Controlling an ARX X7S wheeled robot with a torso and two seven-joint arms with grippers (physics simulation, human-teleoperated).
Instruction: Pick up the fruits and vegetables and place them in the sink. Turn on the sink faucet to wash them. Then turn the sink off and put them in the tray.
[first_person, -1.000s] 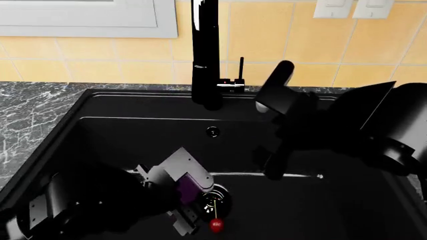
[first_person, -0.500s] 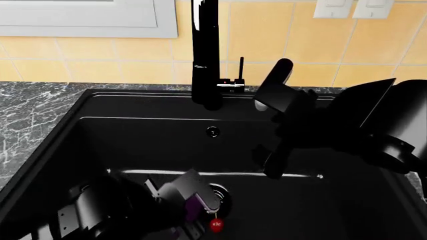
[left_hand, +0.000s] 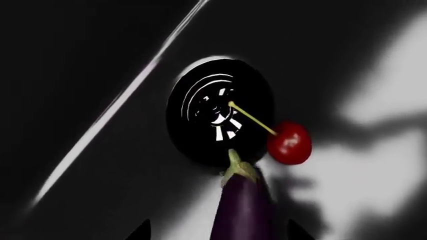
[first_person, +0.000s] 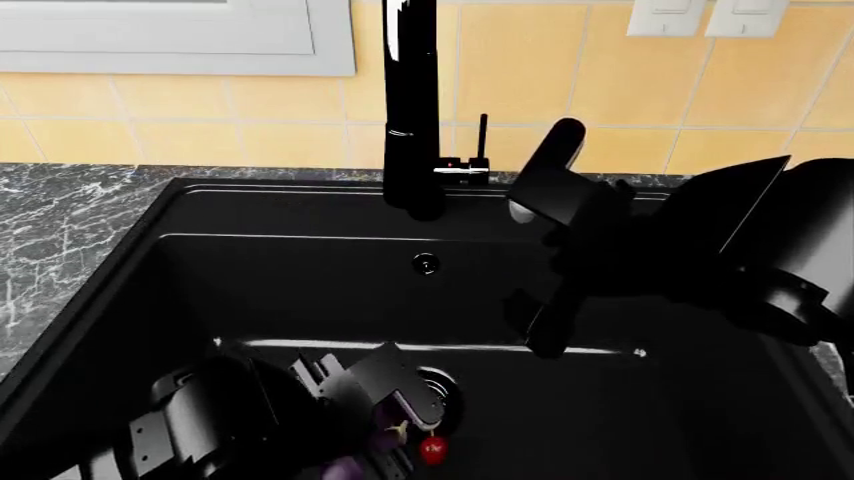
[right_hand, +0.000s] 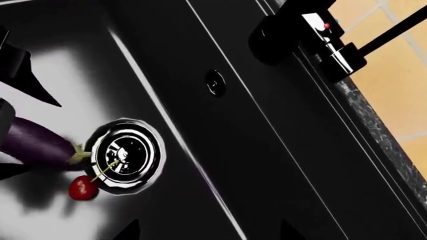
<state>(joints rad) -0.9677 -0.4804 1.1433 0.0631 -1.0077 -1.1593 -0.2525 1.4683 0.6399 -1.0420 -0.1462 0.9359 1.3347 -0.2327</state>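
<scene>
Both fruits lie in the sink (first_person: 200, 215): eggplant (left_hand: 243, 212) between spread left gripper (left_hand: 217, 235) tips, cherry (left_hand: 289, 143) at two o'clock. Withdraw straight up. Right fingers' state unclear.

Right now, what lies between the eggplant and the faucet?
The round drain lies between the eggplant and the faucet; beyond it the sink is bare, seen in the right wrist view.

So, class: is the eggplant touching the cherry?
Apart. The left wrist view shows pale sink floor between the eggplant and the cherry.
</scene>
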